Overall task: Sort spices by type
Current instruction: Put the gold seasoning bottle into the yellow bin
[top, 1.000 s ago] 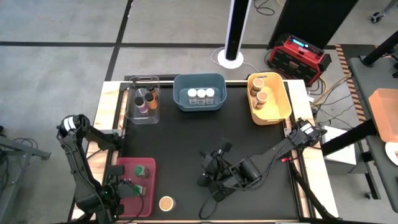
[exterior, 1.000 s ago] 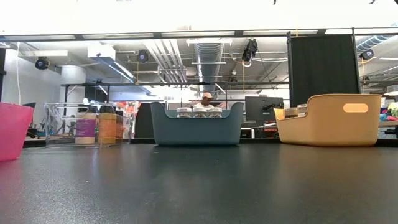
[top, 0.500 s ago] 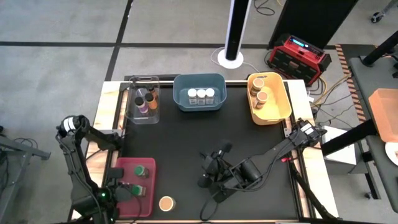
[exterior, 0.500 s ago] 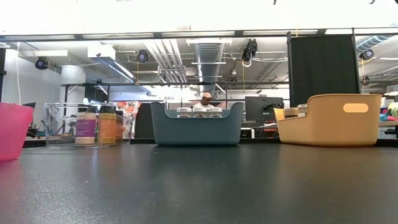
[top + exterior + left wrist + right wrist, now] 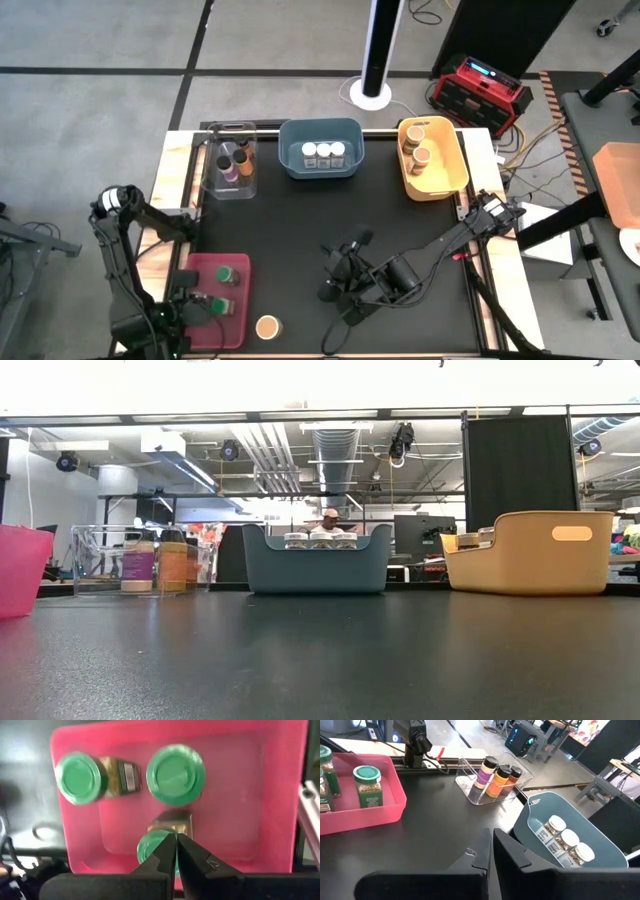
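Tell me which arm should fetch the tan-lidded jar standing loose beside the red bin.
Right: the yellow bin, where the tan-lidded spice jar belongs, is on its side; the left claw hovers over the red plastic bin.

You see green-lidded jars (image 5: 176, 774) in the pink-red bin (image 5: 260, 795). White-lidded jars (image 5: 323, 151) fill the blue bin (image 5: 290, 135); the tabletop (image 5: 330, 215) is black.

Table top (image 5: 300, 230): black, matt, faintly grainy in the low view. Table edges (image 5: 178, 170): pale bare wood. Red bin (image 5: 270, 795): smooth, slightly glossy plastic. Clear bin (image 5: 470, 782): transparent glossy plastic. Blue bin (image 5: 540, 815) and yellow bin (image 5: 530, 565): matt plastic. Spice jars (image 5: 175, 772): clear-walled with paper labels, lids smooth plastic in green, white, black or tan. Gripper fingers (image 5: 167, 857): matt black.
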### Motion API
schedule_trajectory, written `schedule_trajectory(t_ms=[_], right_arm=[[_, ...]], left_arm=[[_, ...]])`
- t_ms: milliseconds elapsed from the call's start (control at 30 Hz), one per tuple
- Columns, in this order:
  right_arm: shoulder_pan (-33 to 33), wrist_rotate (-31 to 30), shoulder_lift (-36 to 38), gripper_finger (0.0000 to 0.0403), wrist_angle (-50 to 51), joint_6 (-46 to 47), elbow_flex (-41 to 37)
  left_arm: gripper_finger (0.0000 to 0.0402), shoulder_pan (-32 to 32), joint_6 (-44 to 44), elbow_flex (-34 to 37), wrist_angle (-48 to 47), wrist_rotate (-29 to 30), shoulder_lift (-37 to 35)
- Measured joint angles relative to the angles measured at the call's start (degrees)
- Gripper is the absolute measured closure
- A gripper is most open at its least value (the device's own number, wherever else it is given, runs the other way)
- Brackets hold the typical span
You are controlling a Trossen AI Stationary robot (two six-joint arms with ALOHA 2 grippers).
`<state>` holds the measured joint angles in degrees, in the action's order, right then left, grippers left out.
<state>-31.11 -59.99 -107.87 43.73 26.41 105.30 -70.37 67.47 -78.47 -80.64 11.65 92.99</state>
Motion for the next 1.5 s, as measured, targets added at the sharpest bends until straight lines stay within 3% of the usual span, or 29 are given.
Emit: schedule_trajectory(t_ms=[200, 367, 533, 767, 1033, 1267, 1500], right_arm=[[0.00, 0.07, 0.00, 0.0390, -1.08, -0.27, 0.00], [-0.07, 2.70, 0.00, 0.0390, -3.91, -1.53, -0.65], [-0.80, 8.10, -0.01, 0.0390, -15.30, -7.64, -4.61], [-2.11, 17.72, -0.06, 0.0390, -32.61, -18.20, -9.38], [-1.86, 29.55, -0.04, 0.0390, -35.47, -15.89, -9.65], [-2.29, 30.49, -3.13, 0.0390, -43.30, -18.54, -9.69], [-2.54, 30.40, -8.67, 0.0390, -45.80, -21.04, -4.97]], left_arm=[[0.0402, 0.00, -1.67, -3.50, -2.63, 6.43, 0.00], [0.0402, 0.00, -1.55, -5.44, -5.13, 16.53, -0.02], [0.0402, 0.02, -1.46, -5.53, -5.65, 24.90, -0.02], [0.0402, 0.00, -1.43, -5.36, -6.39, 28.42, -0.02], [0.0402, 0.02, -1.43, -5.34, -6.56, 33.02, -0.02], [0.0402, 0.02, -1.14, -5.32, -6.62, 38.10, 0.00], [0.0402, 0.00, -0.92, -5.28, -6.43, 38.39, 0.00]])
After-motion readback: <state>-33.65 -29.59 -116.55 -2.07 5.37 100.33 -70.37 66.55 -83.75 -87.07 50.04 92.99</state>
